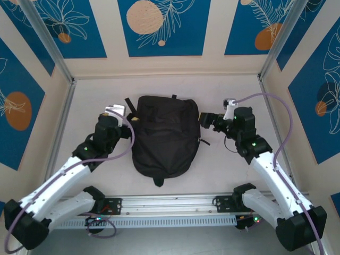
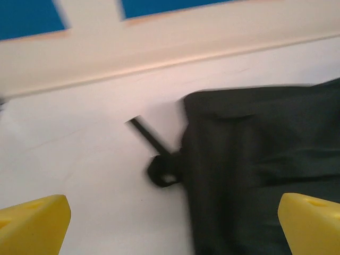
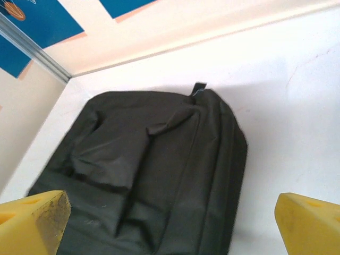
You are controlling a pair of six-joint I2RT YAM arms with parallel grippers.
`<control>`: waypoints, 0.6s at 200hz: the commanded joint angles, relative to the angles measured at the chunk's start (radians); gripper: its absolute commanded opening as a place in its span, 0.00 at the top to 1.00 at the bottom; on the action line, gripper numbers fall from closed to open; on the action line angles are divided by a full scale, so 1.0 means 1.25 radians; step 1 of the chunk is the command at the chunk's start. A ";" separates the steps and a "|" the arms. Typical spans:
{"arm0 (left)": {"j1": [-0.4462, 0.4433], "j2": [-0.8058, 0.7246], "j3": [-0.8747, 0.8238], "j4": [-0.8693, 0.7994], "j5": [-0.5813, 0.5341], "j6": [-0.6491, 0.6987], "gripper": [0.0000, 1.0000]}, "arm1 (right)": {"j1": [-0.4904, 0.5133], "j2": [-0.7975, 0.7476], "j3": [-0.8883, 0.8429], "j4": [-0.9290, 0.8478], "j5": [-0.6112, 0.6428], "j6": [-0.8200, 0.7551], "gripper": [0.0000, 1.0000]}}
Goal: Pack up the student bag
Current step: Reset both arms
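Two grippers, both empty. Left gripper [image 1: 116, 111]: fingers spread wide, just beside the student bag [image 1: 164, 135]. Lies flat on the tabletop [image 1: 85, 95] between both; looks soft, floppy, probably light. Better to take by loop [image 1: 158, 181] or strap [image 1: 129, 105]. Right gripper [image 1: 205, 120]: fingers wide too.

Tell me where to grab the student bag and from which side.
Probably the top loop, sticking out past the near edge of the student bag. Come from above on the near side: the body lies flat and limp, with little to pinch.
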 commanded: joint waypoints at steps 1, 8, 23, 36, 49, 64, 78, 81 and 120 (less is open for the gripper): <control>0.146 0.047 -0.080 0.230 0.057 0.057 0.00 | -0.004 0.021 -0.037 0.262 0.091 -0.167 0.01; 0.181 0.063 -0.102 0.257 0.079 0.090 0.00 | -0.009 0.040 -0.044 0.285 0.118 -0.183 0.01; 0.239 0.094 -0.154 0.326 0.038 0.107 0.00 | -0.027 0.078 -0.094 0.377 0.155 -0.203 0.01; 0.283 0.128 -0.212 0.402 0.079 0.136 0.00 | -0.056 0.096 -0.182 0.513 0.163 -0.217 0.01; 0.316 0.174 -0.246 0.438 0.107 0.125 0.00 | -0.104 0.126 -0.263 0.629 0.169 -0.174 0.01; 0.338 0.232 -0.295 0.530 0.109 0.081 0.00 | -0.151 0.180 -0.312 0.682 0.166 -0.169 0.01; 0.350 0.262 -0.289 0.557 0.146 0.087 0.00 | -0.170 0.234 -0.343 0.744 0.171 -0.202 0.01; 0.350 0.272 -0.291 0.586 0.153 0.091 0.00 | -0.175 0.239 -0.347 0.760 0.174 -0.200 0.01; 0.363 0.451 -0.316 0.866 0.240 0.126 0.00 | -0.292 0.257 -0.332 0.735 0.009 -0.188 0.01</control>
